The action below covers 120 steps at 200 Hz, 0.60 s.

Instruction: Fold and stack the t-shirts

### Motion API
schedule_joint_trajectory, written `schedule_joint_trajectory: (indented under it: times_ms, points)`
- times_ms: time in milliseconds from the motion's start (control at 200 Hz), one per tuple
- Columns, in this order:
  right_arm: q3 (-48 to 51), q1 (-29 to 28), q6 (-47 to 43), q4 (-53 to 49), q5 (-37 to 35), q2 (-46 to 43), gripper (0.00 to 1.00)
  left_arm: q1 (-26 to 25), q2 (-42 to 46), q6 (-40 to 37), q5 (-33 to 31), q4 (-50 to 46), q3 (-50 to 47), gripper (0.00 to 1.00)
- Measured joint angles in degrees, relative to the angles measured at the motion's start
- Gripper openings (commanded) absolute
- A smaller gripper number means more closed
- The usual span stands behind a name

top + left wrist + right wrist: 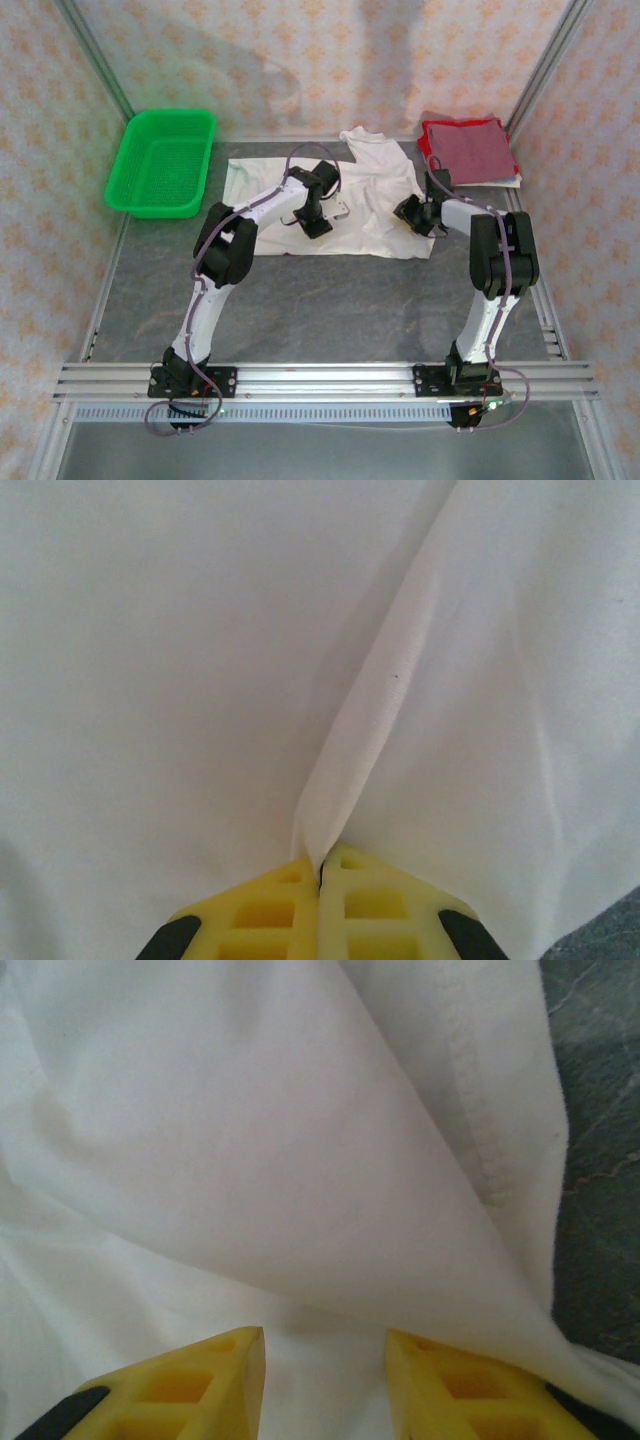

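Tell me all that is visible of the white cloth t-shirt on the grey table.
The white soft cloth t-shirt lies mostly flat on the grey table, its far right part bunched up. The left gripper is shut on a raised ridge of it; the right gripper stands with jaws apart at a hemmed fold near its right edge.

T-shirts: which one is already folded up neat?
The dark red t-shirt in the far right corner, folded into a neat square. The white t-shirt lies spread out and rumpled in the middle of the table.
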State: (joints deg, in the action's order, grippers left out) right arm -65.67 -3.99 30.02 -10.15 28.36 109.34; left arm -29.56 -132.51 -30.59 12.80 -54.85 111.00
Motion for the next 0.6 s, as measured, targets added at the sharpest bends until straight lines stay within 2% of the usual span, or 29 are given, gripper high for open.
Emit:
schedule_joint_trajectory:
  times_ms: [581, 601]
  points:
    - [0.33, 0.83, 0.44, 0.61, -0.02, 0.13, 0.37, 1.44, -1.09, -3.41, -0.85, -5.14, 10.56, 0.0]
    - [0.33, 0.83, 0.44, 0.61, -0.02, 0.13, 0.37, 1.51, -1.46, -3.61, -0.85, -5.33, 11.02, 0.07]
